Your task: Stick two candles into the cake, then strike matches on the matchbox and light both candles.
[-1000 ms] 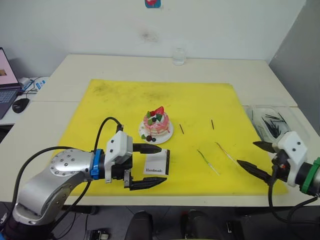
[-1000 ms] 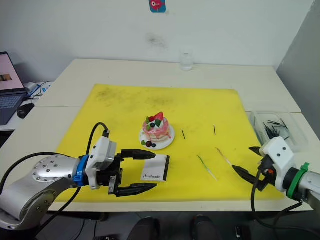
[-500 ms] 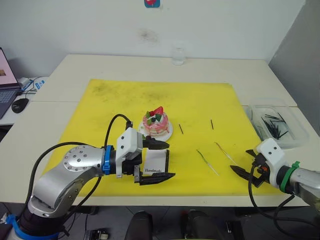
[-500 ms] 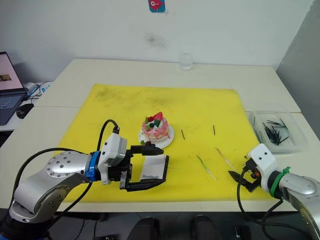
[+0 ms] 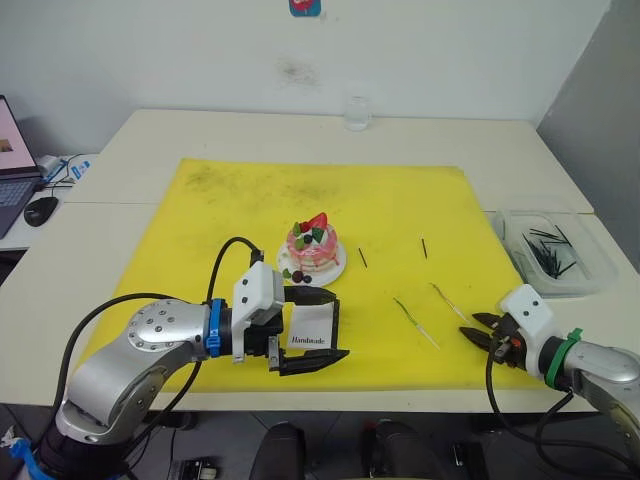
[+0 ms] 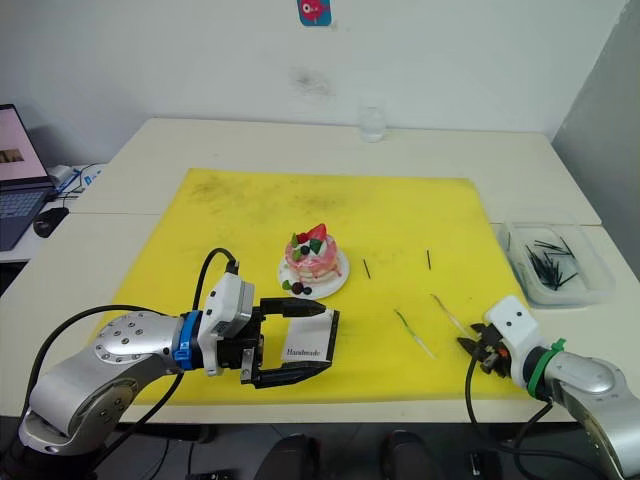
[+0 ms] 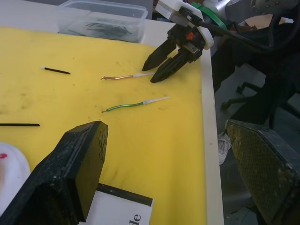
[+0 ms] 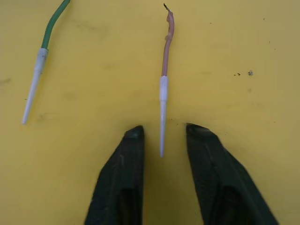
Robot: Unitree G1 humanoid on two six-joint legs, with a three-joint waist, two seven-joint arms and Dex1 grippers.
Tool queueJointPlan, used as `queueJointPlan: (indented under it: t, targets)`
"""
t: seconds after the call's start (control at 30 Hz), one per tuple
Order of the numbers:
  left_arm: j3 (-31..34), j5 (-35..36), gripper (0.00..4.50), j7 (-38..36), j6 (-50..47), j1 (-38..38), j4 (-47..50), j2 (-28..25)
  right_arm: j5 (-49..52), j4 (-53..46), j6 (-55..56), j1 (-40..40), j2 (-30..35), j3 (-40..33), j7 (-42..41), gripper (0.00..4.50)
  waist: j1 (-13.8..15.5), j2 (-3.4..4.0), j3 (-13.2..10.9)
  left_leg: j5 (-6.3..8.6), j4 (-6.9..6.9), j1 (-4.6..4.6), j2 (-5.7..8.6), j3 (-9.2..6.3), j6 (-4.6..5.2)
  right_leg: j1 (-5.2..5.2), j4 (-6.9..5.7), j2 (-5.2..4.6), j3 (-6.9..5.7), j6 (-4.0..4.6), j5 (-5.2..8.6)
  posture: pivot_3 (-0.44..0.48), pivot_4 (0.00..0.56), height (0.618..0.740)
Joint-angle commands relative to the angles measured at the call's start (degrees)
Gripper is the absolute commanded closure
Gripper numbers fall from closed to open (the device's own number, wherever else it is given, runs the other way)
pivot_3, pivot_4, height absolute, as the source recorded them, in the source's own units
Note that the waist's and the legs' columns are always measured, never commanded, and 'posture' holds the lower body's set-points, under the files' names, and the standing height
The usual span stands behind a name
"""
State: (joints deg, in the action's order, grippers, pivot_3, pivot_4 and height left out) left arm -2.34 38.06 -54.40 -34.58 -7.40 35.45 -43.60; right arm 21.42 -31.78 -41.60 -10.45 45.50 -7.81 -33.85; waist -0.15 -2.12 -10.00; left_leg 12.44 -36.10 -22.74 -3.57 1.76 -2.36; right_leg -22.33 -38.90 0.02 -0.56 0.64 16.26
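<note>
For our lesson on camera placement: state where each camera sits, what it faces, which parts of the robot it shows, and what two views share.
Left and right eye views: on the head, looking down over the yellow mat, cake and both arms.
Left wrist view: on the left arm, looking past the left hand and matchbox toward the right hand.
Right wrist view: on the right arm, facing the pinkish candle ahead of its fingers.
Shared: both wrist views show the pinkish candle and the green candle.
</note>
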Motion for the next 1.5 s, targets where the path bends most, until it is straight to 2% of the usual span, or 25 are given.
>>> queueJointPlan:
  t: [0.03,0.37,0.5,0.6,0.73,0.9,1.03,1.27,1.37,1.5]
  targets:
    - [1.5,0.7,0.0,0.1,1.0,0.2,2.0,-0.2,-0.6,-0.1,-0.9,0.0,0.1,-0.9,0.3,4.47,0.0,0.0,0.0,0.0,0.0,0.0,0.01,0.0,0.0,0.0,0.0,-0.02,0.0,0.0,0.0,0.0,0.15,0.74]
    - [5.3,2.3,0.0,3.0,-2.5,1.0,-1.6,-0.2,7.8,-3.7,-6.3,0.9,0.2,-8.4,-2.5,4.47,0.0,0.0,0.0,0.0,0.02,-0.05,0.0,-0.03,0.0,-0.03,0.01,-0.02,-0.03,0.01,0.01,0.0,0.15,0.74]
    - [3.5,-1.8,0.0,5.7,-5.2,-0.2,-3.7,-2.0,13.5,-4.8,-9.1,3.7,-0.5,-12.2,-3.1,4.47,0.0,-0.01,0.0,0.0,0.02,-0.03,0.02,-0.06,0.0,-0.03,0.01,0.01,-0.03,0.01,0.01,0.0,0.15,0.74]
    - [5.0,3.8,0.0,7.3,-10.1,-2.1,-3.8,0.0,20.9,-5.7,-12.6,8.4,-2.8,-13.9,-2.0,4.47,0.0,0.0,0.0,0.0,0.02,-0.03,0.01,-0.08,0.0,-0.04,0.0,0.05,-0.03,0.01,0.01,0.0,0.15,0.74]
    - [9.0,16.6,0.0,12.6,-18.2,-6.6,-5.3,5.2,33.9,-5.3,-17.7,18.0,-9.0,-14.8,4.7,4.47,-0.1,-0.03,0.0,0.0,0.02,-0.08,-0.02,-0.08,0.0,-0.04,0.01,0.06,-0.05,0.0,0.0,0.0,0.15,0.74]
    - [12.6,37.1,0.0,27.0,-25.2,-12.8,-8.1,12.4,51.5,-3.9,-20.6,26.0,-13.5,-13.3,14.3,4.47,-0.1,-0.04,0.0,0.0,0.01,-0.17,-0.01,-0.12,0.0,-0.06,0.0,0.06,-0.06,-0.01,0.0,0.0,0.15,0.74]
    - [11.4,53.4,0.0,37.7,-23.8,-16.5,-11.9,17.1,65.7,-0.7,-19.0,32.8,-15.2,-8.7,23.1,4.47,-0.1,-0.04,0.0,0.0,0.01,-0.17,0.0,-0.15,0.0,-0.06,0.01,0.03,0.03,-0.08,0.02,0.0,0.15,0.74]
    - [9.8,61.0,0.0,45.1,-18.9,-20.1,-14.6,21.9,81.4,1.4,-15.2,35.9,-11.8,-3.1,31.6,4.47,-0.1,-0.04,0.0,0.0,0.0,-0.17,0.05,-0.09,0.01,-0.05,-0.01,0.06,-0.02,-0.11,0.01,0.0,0.15,0.74]
    - [9.6,63.6,0.0,46.7,-17.4,-20.9,-15.3,23.4,84.2,1.0,-13.5,36.0,-10.3,-1.2,33.0,4.47,-0.1,-0.04,0.0,-0.01,-0.02,-0.18,0.08,-0.05,0.01,-0.04,0.0,0.08,0.0,-0.11,0.01,0.0,0.15,0.74]
    - [8.7,65.9,0.0,46.9,-17.6,-20.6,-15.2,22.6,85.7,0.9,-11.7,36.0,-8.7,0.1,33.7,4.47,-0.1,-0.04,0.0,-0.01,-0.02,-0.17,0.09,-0.05,0.01,-0.05,0.02,0.26,0.04,-0.11,0.01,0.0,0.15,0.74]
